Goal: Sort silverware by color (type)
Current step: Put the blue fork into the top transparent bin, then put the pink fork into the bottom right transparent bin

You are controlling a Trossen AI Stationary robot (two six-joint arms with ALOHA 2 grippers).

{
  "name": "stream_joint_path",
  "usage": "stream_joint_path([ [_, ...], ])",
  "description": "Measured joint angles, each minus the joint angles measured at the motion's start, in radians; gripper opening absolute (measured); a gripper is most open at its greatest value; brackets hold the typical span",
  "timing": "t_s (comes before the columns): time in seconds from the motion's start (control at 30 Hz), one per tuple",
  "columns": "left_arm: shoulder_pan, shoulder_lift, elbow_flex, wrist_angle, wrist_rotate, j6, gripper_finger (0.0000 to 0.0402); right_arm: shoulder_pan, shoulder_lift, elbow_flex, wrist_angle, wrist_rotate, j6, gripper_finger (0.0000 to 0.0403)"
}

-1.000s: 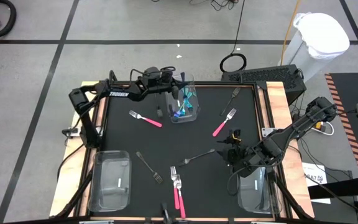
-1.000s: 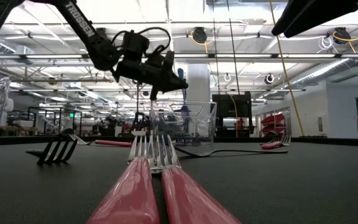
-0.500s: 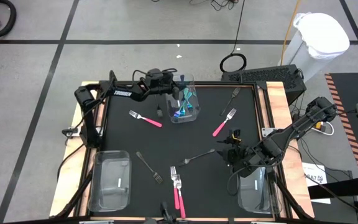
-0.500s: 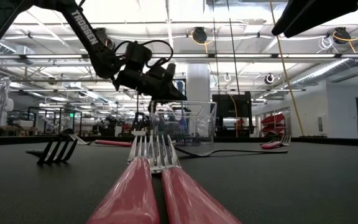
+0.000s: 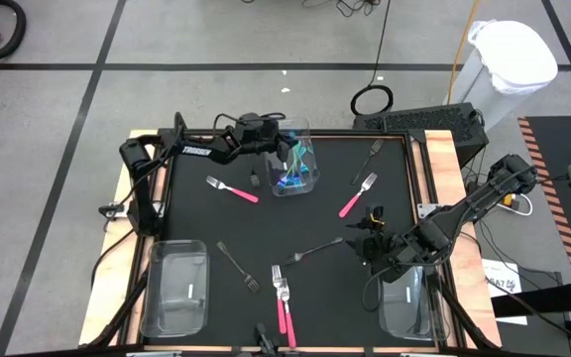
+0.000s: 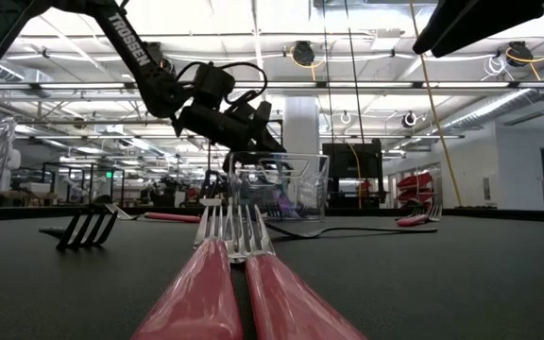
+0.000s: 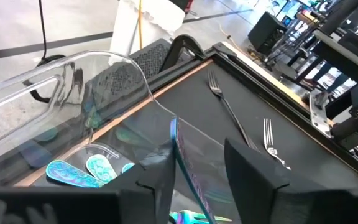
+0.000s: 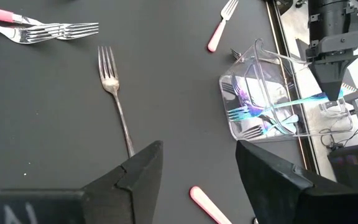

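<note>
I am watching the left jaws point(image 7: 194, 171) hovering over the rim of the clear bin point(image 5: 292, 167) at the far middle of the counter point(image 5: 266, 223). They are standing spread, with the thin blue handle of a utensil point(image 7: 185, 163) slanting down between them into the bin; I cannot tell whether either finger is touching it. Inside the bin, blue-handled utensils point(image 8: 272, 112) are lying in a loose heap on the floor of it. In the low view that arm is reaching in from above, just over the bin's top edge.

The right jaws point(image 5: 369, 241) are waiting well to the right of the bin and nearer to me, spread and holding nothing. Just beside them, toward the bin, a silver fork point(image 5: 315, 248) is lying flat.

Between the bin and those jaws, a pink fork point(image 5: 357, 195) is lying at a slant, with a dark fork point(image 5: 369, 159) beyond it, near the counter's far right corner. Left of the bin, another pink fork point(image 5: 231, 188) is lying with a dark fork close beside it. On the near side of the bin, a dark fork point(image 5: 237, 267) is lying, and two pink forks point(image 5: 283, 302) are resting side by side, touching, by the near edge. Two more clear bins are sitting at the near left corner point(image 5: 175, 288) and near right corner point(image 5: 407, 305).
</note>
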Motion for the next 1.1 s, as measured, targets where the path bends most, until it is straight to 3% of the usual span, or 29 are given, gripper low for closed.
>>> stream_joint_path([
  [0.43,-0.002,-0.015,0.0,0.003,-0.111,0.085,0.0202,0.0,0.0,0.0,0.0,-0.001,0.007,0.0199],
  [0.7,-0.007,-0.079,0.0,-0.037,-0.11,0.112,0.022,0.0,0.0,0.0,0.0,-0.001,0.028,0.0199],
  [0.9,-0.031,-0.196,0.0,-0.238,-0.123,0.117,0.0219,0.0,0.0,0.0,0.0,-0.001,0.029,0.0199],
  [1.1,-0.11,-0.325,0.0,-0.487,-0.27,0.196,0.0219,0.0,0.0,0.0,-0.003,-0.001,0.026,0.0199],
])
